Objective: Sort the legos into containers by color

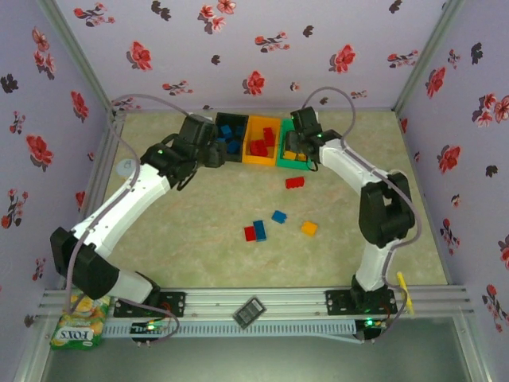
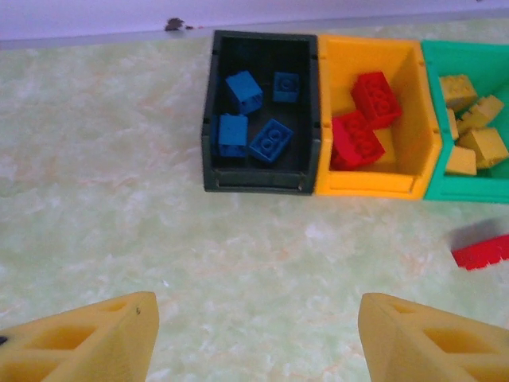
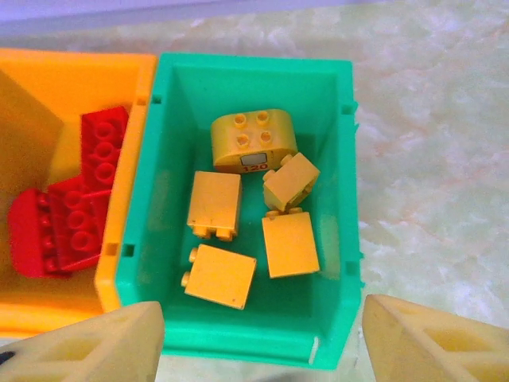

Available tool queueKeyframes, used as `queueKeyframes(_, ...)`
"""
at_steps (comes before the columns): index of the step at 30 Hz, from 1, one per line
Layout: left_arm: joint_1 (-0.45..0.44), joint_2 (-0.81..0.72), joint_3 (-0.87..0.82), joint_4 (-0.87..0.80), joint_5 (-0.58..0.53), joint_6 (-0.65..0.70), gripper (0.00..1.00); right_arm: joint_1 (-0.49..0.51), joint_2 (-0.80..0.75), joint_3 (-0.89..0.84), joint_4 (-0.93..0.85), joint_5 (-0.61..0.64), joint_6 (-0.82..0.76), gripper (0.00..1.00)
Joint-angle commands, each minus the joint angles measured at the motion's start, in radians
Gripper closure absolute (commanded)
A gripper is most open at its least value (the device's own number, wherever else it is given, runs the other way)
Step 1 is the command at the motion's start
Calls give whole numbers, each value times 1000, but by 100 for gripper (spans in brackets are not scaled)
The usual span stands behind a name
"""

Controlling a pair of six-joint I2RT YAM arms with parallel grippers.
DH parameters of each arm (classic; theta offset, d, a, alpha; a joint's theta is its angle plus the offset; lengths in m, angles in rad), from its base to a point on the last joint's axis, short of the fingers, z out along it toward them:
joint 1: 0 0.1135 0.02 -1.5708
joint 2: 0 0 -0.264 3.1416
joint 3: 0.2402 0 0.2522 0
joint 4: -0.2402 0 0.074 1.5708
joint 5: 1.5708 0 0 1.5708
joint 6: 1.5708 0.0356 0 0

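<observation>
**2 open pincers moving at the bins, 5 bricks loose on the table**

The left gripper (image 2: pixel 254 342) is spread wide with nothing between its yellow fingers (image 2: pixel 87 338). It sits over bare table (image 2: pixel 119 199), just in front of the black bin (image 2: pixel 208 119). The right gripper (image 3: pixel 262 346) is just as wide and also holds nothing, hanging above the near wall of the green bin (image 3: pixel 143 239).

The 3 bins stand side by side, touching, along the far edge: black, then the orange bin (image 2: pixel 374 185), then green. There are 4 blue bricks (image 2: pixel 232 134) in the black one. In the orange one the right wrist view shows 3 red bricks (image 2: pixel 375 97). The green one has 5 yellow bricks (image 3: pixel 215 203), and the rounded brick (image 3: pixel 253 139) has a little label reading "120".

In the top view the left wrist covers the black bin's left side and the right wrist covers part of the green bin.

Out on the open table, a red brick (image 1: pixel 295 183) lies near the green bin. Closer to the arm bases, a red brick (image 1: pixel 250 233) and a blue brick (image 1: pixel 259 229) lie right beside each other. Another blue brick (image 1: pixel 278 216) and a yellow-orange brick (image 1: pixel 308 228) sit close by.

A yellow-green snack packet (image 1: pixel 78 322) lies by the left arm's base, and its print looks like "FOXS". A small dark flat thing (image 1: pixel 250 312) rests on the front rail, but I can't tell what it is.
</observation>
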Motion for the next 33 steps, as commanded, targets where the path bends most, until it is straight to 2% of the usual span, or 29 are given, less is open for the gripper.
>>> queueKeyframes(1,-35,31,30,-12,-5,20,32,-13,-85,-52,-6,-30,72,33)
queueKeyframes(5,-104,73,31,-7,44,-26,32,-20,-194,-186,70,-69,139,33)
queueKeyframes(11,-268,194,16,6,84,-94,32,-47,-296,-238,-1,-19,117,33)
queueKeyframes(20,-435,404,140,13,194,-123,33,-203,-431,-407,7,-83,129,32)
queueKeyframes(28,-504,567,264,-21,280,-147,31,-317,-517,-483,-6,-123,119,32)
queueKeyframes(33,-522,653,351,-78,313,-131,27,-333,-520,-492,-3,-142,115,32)
